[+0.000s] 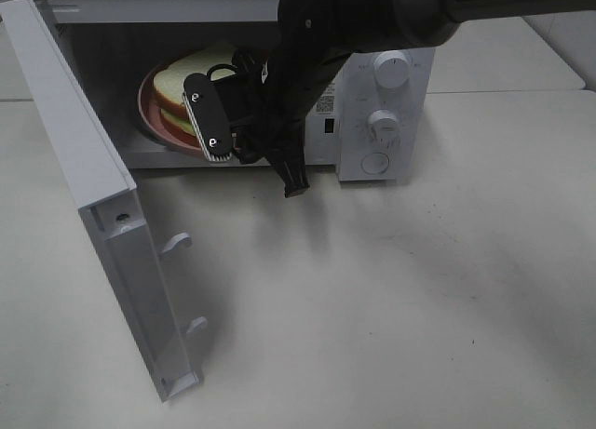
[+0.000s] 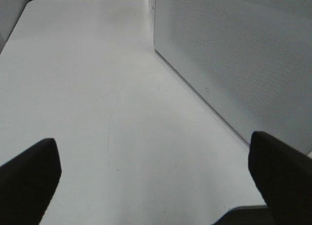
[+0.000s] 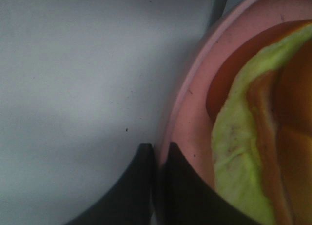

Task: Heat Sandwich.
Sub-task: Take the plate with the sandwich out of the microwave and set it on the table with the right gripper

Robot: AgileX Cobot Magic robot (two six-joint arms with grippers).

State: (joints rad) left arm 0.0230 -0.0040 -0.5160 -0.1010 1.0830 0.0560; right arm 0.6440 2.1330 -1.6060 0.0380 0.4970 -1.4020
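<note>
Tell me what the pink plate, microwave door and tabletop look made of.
Pink plate: likely plastic or melamine; even matte colour, thin rim. Microwave door: white, smooth, plastic or painted metal; moulded latch hooks suggest plastic. Tabletop: smooth matte off-white, maybe laminate; faint scuffs.

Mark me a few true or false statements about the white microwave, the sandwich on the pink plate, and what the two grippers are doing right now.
1. The door of the white microwave stands open. True.
2. The sandwich of white bread slices and green lettuce lies outside the microwave. False: it sits on the round pink plate inside the microwave.
3. The right gripper is shut on the plate's rim. True.
4. The left gripper is shut. False: its jaws stand wide open above the white table, beside the microwave's open door.
</note>
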